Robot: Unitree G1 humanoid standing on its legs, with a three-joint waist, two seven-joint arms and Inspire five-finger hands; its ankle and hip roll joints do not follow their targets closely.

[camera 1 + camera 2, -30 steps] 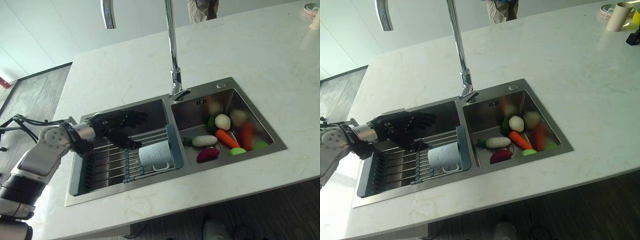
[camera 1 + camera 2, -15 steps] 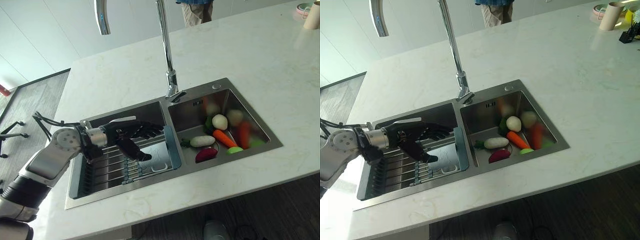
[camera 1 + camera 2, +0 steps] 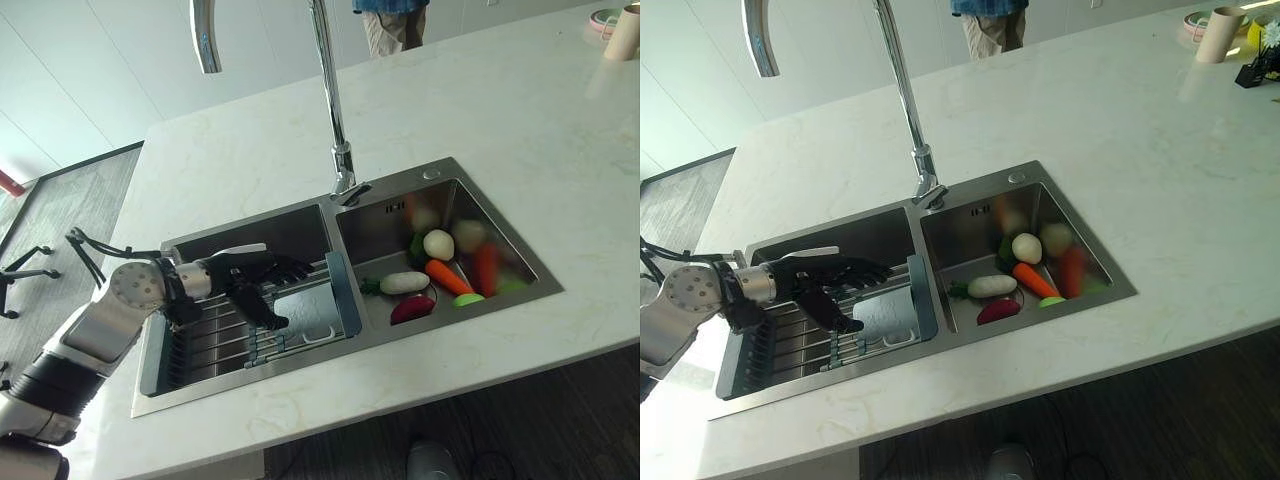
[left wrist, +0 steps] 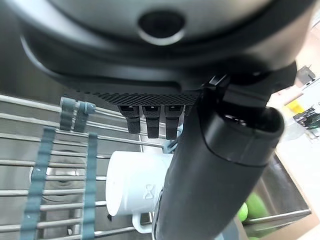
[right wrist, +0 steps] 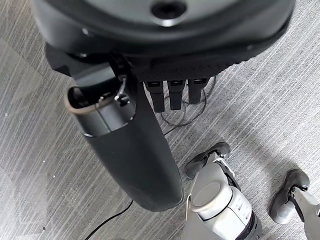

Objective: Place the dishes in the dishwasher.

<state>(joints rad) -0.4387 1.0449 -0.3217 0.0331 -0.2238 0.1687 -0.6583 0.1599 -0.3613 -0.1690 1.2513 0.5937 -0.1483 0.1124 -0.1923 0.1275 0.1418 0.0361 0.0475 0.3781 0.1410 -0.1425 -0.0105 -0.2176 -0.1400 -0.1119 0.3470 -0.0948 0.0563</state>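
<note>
Left eye view's lower left showed the dark left hand (image 3: 250, 280) reaching level, fingers spread loosely, holding nothing, above a steel-barred drying rack (image 3: 215, 330); a white ceramic mug (image 3: 888, 310) lay sideways just beyond its fingertips. Right hand (image 5: 130, 145) hung over grey floor, fingers straight.

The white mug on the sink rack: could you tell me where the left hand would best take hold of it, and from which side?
Probably around the body, from above. The white mug lies on its side on the rack, handle toward the counter's front edge, and the open left hand hovers just above it.
</note>
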